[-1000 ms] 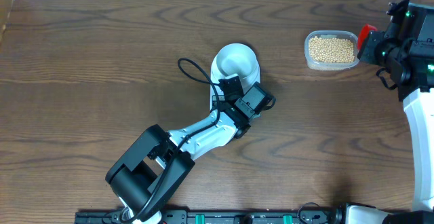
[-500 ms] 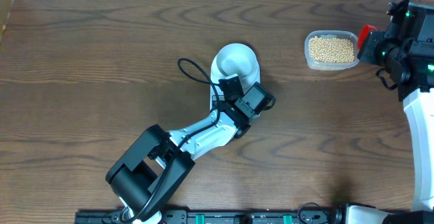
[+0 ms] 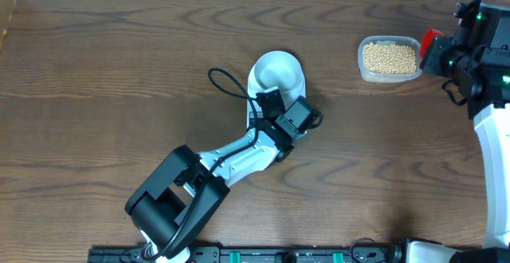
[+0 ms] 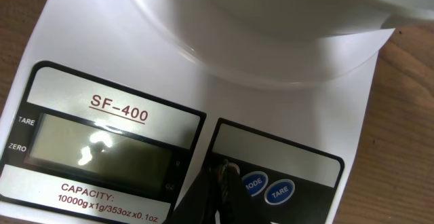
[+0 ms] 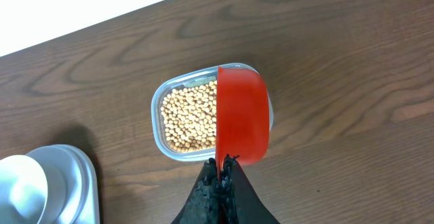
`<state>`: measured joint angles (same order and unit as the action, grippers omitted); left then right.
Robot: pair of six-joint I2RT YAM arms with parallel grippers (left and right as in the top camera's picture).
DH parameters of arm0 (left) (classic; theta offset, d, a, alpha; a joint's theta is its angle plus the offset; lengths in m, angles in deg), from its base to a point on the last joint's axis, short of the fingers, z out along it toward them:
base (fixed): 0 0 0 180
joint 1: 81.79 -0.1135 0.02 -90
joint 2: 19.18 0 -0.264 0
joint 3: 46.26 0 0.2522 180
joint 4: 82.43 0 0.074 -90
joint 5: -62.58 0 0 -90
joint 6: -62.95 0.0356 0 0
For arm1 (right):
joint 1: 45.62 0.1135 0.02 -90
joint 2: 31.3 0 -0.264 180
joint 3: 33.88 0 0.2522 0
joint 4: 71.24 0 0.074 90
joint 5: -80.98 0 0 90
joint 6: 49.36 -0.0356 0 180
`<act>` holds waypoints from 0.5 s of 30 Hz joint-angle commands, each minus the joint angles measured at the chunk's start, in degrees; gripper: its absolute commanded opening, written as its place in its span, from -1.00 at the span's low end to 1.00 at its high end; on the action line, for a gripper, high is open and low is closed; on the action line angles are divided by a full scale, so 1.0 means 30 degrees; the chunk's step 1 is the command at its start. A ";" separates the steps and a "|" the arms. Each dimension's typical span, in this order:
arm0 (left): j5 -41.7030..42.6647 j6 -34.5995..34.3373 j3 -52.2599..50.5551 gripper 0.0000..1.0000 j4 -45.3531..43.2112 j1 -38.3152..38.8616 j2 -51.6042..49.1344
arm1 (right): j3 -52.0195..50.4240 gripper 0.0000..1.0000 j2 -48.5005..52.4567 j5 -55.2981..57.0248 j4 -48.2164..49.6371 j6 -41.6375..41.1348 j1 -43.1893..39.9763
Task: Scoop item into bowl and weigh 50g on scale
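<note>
Nearest to the right wrist camera, the right claw (image 5: pixel 222 166) is clenched on the near end of a red scoop (image 5: pixel 243 119). The scoop reaches straight away from the claw. It lies over the right part of a clear tub (image 5: pixel 156 132), with its straight side towards the beans (image 5: pixel 190 119) and its rounded side away from them. So the beans lie well below the scoop and a little to its left. I judge that the coming move is a long way down and a turn to that side. The scoop does not touch the beans yet.

The right arm is clearly the nearer one to the beans. The left claw (image 4: pixel 220 183) is far from the tub and busy elsewhere. It is clenched, grasps nothing, and its tip is just beside the round MODE button (image 4: pixel 254 182) on the front edge of the scale (image 4: pixel 102 41); if it presses there, I cannot tell.

Farther on, well apart from the tub across the bare tabletop (image 3: pixel 119 56), the white bowl (image 3: pixel 276 70) stands on the scale and looks empty. A loaded scoop must travel that way.
</note>
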<state>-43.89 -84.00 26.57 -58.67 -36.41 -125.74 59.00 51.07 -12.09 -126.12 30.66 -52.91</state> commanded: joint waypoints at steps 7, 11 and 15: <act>-0.0240 0.0036 -0.0080 -0.86 0.0131 -0.0124 -0.0772 | 0.0342 -0.97 0.0051 -0.0109 -0.0022 0.0226 -0.0058; -0.0233 0.0036 -0.0080 -0.85 0.0138 -0.0219 -0.0918 | 0.0342 -0.97 0.0051 -0.0109 -0.0015 0.0226 -0.0058; -0.0233 0.0036 -0.0080 -0.86 0.0248 -0.0284 -0.0918 | 0.0342 -0.98 0.0051 -0.0109 -0.0029 0.0219 -0.0058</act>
<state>-44.26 -84.00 26.57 -58.86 -36.43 -125.98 59.00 51.07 -12.09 -126.12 30.66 -52.91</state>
